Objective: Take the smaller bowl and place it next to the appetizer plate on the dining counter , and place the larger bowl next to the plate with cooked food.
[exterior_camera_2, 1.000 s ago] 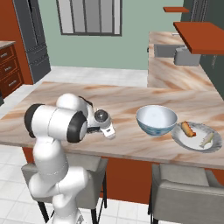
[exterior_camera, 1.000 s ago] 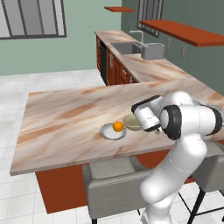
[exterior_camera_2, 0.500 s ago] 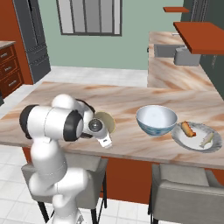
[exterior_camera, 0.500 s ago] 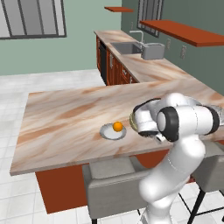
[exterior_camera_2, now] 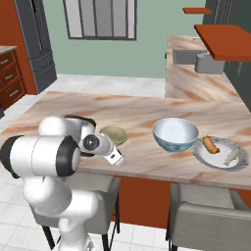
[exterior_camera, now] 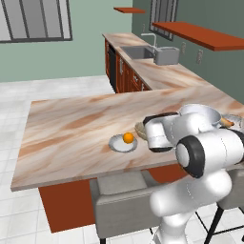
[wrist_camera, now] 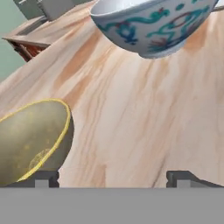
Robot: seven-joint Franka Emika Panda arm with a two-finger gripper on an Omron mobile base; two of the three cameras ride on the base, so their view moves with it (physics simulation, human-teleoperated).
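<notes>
Our gripper (wrist_camera: 113, 177), jaws spread and empty, sits just beside the small bowl (wrist_camera: 30, 140), the large bowl (wrist_camera: 151, 24) lying straight ahead across bare counter (wrist_camera: 127, 127).

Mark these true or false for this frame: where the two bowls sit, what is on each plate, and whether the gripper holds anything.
1. The small olive bowl sits on the dining counter. True.
2. The gripper grips it. False: it is open, with the bowl beside one finger.
3. The blue-patterned bowl stands beside the plate with cooked food. True.
4. The appetizer plate holds two orange balls. False: one.
</notes>
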